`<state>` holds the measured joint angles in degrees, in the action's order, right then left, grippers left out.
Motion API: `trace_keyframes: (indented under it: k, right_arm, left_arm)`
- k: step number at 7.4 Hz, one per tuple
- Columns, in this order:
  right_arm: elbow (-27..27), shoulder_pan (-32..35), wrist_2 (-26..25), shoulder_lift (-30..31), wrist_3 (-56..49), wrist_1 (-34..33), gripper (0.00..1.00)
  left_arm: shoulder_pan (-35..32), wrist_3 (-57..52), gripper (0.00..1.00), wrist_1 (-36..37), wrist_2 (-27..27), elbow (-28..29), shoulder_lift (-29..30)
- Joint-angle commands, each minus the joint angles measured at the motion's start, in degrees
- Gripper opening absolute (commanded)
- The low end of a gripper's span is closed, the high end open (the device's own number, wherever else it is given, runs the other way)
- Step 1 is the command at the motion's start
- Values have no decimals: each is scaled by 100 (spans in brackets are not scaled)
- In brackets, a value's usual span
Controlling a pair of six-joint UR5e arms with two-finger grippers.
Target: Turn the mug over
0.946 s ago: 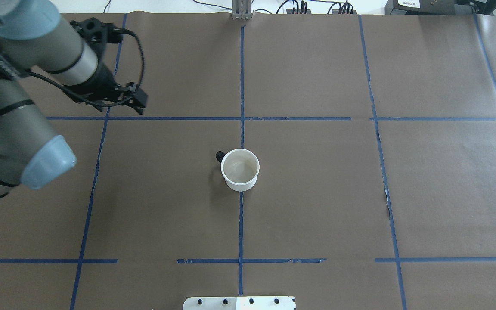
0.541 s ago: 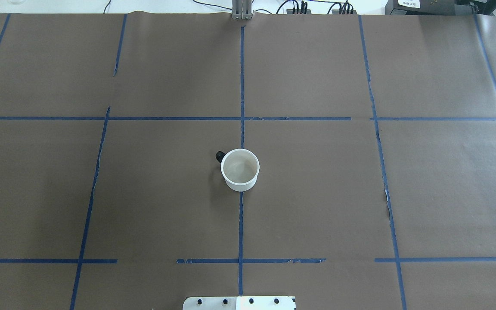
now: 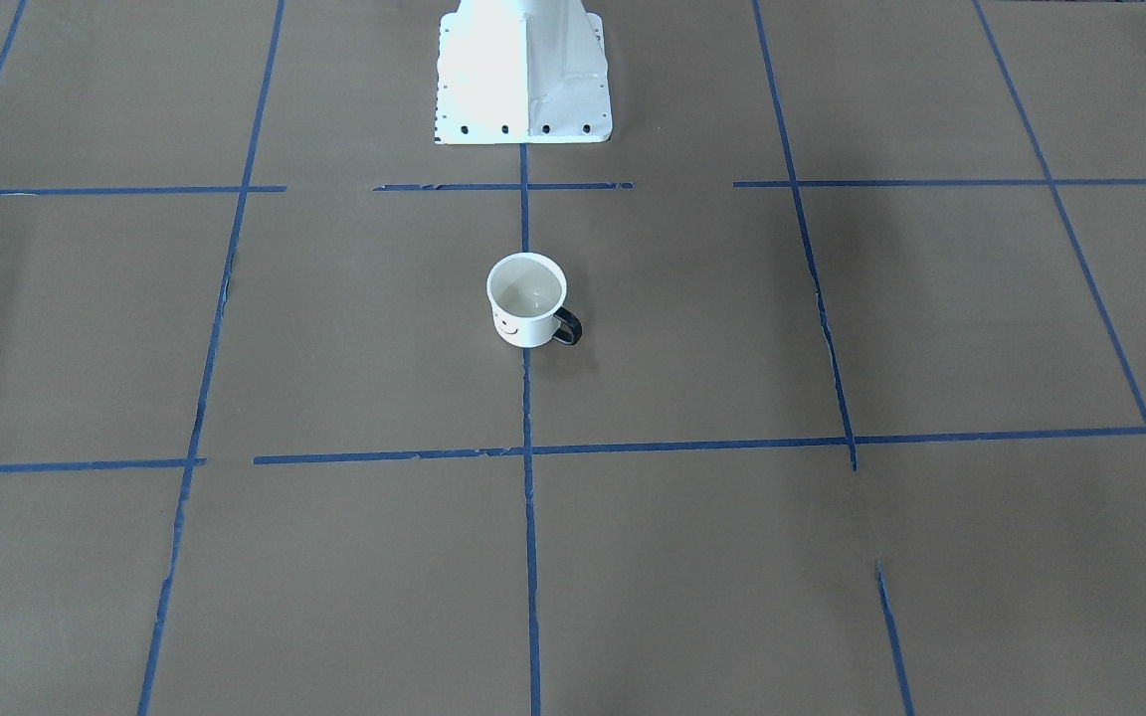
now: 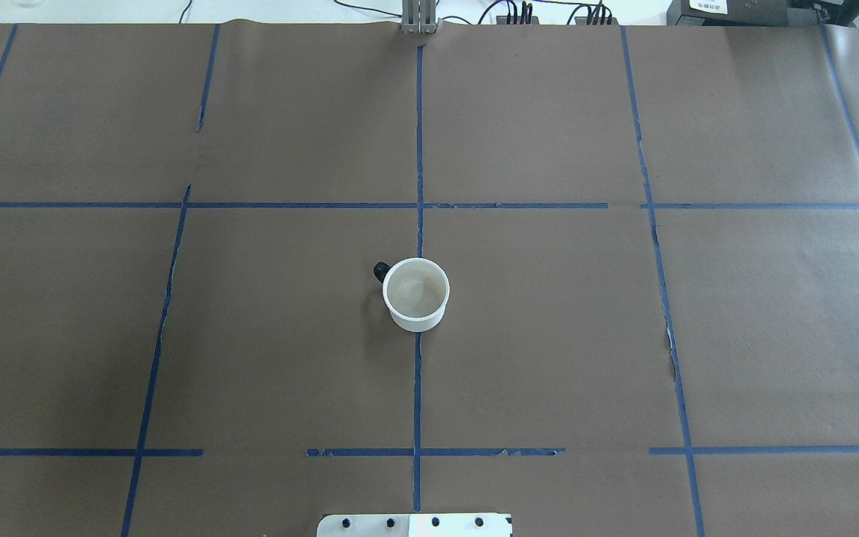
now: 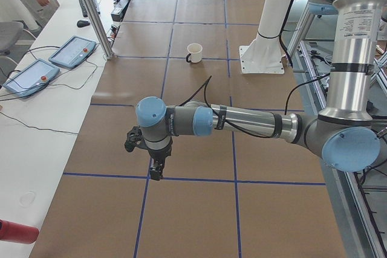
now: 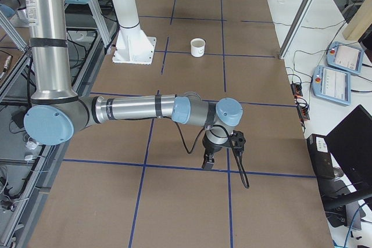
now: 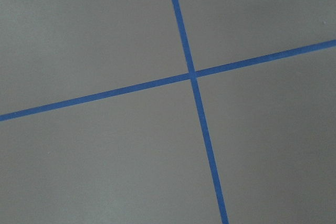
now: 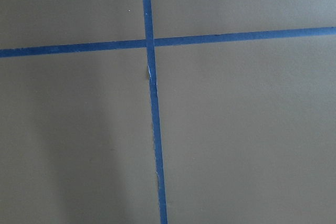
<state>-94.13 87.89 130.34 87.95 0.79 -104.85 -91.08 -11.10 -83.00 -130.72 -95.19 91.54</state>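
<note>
White enamel with a black handle (image 3: 568, 326), the mug (image 3: 526, 298) stands upright, mouth up and empty, near the middle of the table. It sits right on the central strip of blue tape (image 4: 418, 149), between two cross strips and a little way out from the robot's white base (image 3: 523, 99). From overhead, the handle points to the far left. The black smiley face (image 3: 508, 320) is on the side turned away from the base. Nothing touches the mug, and brown paper (image 4: 549, 298) lies all around it.

Both arms are well apart from it, outside the overhead and front-facing views. The left arm (image 5: 242, 122) stretches high over the paper at the table's left end. The left gripper (image 5: 156, 170) points down just beside a tape crossing. The side view is too small to show whether its fingers are apart or together, so I cannot tell. The left wrist camera shows only paper and a tape crossing (image 7: 192, 73), with no fingers in frame.

The right arm (image 6: 133, 108) reaches out in the same way at the right end. The right gripper (image 6: 207, 162) hangs downward well above the table. I cannot tell its finger state either. The right wrist camera also shows only paper and a crossing (image 8: 148, 42).
</note>
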Motion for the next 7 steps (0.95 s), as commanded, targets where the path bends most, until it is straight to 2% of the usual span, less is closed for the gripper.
trace_keyframes:
  k: [1,7]
  right_arm:
    - [0,0,0,-6,0,0,100]
    - [0,0,0,-6,0,0,100]
  left_arm:
    - [-24,64,100,-32,46,-17,22]
    - [-24,64,100,-173,11,88,-66]
